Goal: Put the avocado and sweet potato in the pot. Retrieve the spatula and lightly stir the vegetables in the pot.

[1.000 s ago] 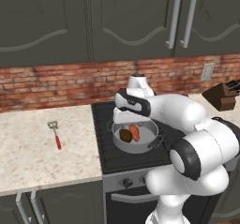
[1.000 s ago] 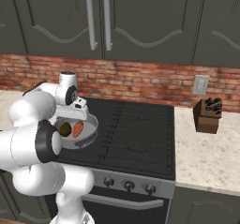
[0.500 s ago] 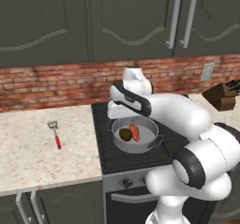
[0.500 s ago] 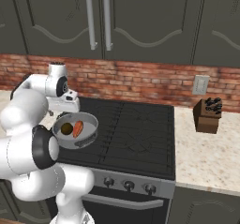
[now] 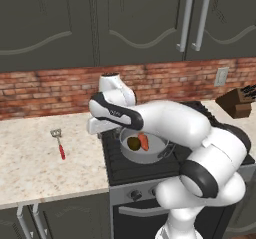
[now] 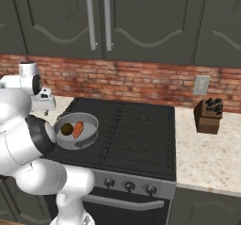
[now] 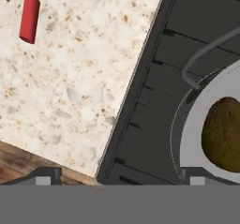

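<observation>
Jaws wide open; spatula (image 5: 58, 142) lies flat, head seemingly toward the wall.

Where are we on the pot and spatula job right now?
Loading looks done: the avocado and sweet potato both lie in the pot on the stove. In hand: nothing; the gripper hangs near the stove's left edge, jaws open. Left: fetch the spatula, lying untouched on the counter, then stir.
</observation>
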Robot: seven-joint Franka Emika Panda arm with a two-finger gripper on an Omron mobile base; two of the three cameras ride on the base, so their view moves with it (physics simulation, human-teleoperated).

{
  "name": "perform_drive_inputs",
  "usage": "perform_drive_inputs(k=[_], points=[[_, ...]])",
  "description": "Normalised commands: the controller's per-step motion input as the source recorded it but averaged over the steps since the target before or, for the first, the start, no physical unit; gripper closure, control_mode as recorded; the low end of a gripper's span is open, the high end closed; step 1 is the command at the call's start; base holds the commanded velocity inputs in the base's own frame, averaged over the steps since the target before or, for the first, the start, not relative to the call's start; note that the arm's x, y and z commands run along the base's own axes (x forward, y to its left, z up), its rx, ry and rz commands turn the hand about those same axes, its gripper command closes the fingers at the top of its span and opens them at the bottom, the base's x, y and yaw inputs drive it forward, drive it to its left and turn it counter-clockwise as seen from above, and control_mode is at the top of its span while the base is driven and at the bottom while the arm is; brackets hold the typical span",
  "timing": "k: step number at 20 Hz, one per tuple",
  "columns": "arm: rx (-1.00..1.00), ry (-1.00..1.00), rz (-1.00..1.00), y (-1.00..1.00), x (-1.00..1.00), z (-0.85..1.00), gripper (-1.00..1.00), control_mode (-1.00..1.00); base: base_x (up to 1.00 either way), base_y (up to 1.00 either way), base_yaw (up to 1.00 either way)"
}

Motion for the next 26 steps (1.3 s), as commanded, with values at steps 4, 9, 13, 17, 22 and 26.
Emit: perform_drive_inputs(k=[4, 9, 13, 17, 22, 26], points=[[-0.01, 0.00, 0.09, 0.84, -0.03, 0.00, -1.00, -1.00, 0.00, 0.00, 0.00], [0.00, 0.00, 0.06, 0.66, 0.00, -0.14, -1.00, -1.00, 0.00, 0.00, 0.00], [0.00, 0.00, 0.01, 0.64, 0.02, -0.40, -1.00, -1.00, 0.00, 0.00, 0.00], [0.00, 0.00, 0.00, 0.44, 0.18, -0.55, -1.00, -1.00, 0.00, 0.00, 0.00], [0.00, 0.00, -0.03, 0.42, 0.26, -0.21, -1.00, -1.00, 0.00, 0.00, 0.00], [0.00, 0.03, -0.06, 0.16, 0.41, -0.12, -1.00, -1.00, 0.00, 0.00, 0.00]])
